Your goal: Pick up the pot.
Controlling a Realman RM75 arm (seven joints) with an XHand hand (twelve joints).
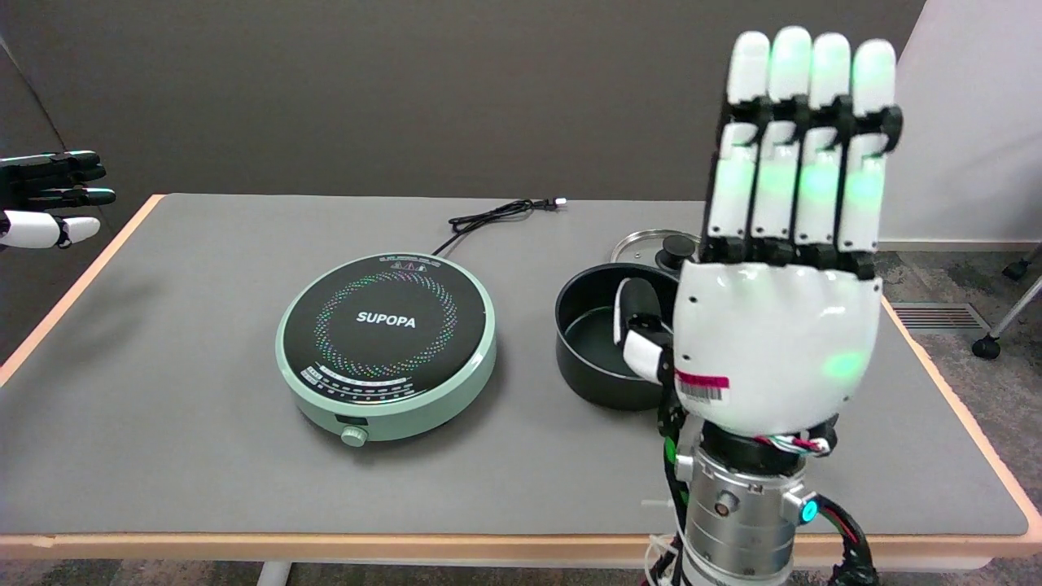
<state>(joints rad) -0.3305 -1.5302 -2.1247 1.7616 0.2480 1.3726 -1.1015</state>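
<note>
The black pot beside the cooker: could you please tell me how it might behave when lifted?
The pot looks rigid and empty, so probably fairly light. Its smooth dark wall may slip against hard fingers. It sits flat and wide, so tipping seems unlikely. The right hand is open, not touching it.

I read this as a lab or office room: bare grey table (163,391), dark wall panel (407,81), carpet (936,285), caster leg (997,338).

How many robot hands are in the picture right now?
2. The right hand is raised open, fingers upward, in front of the pot. The left hand hangs at the left edge.
</note>
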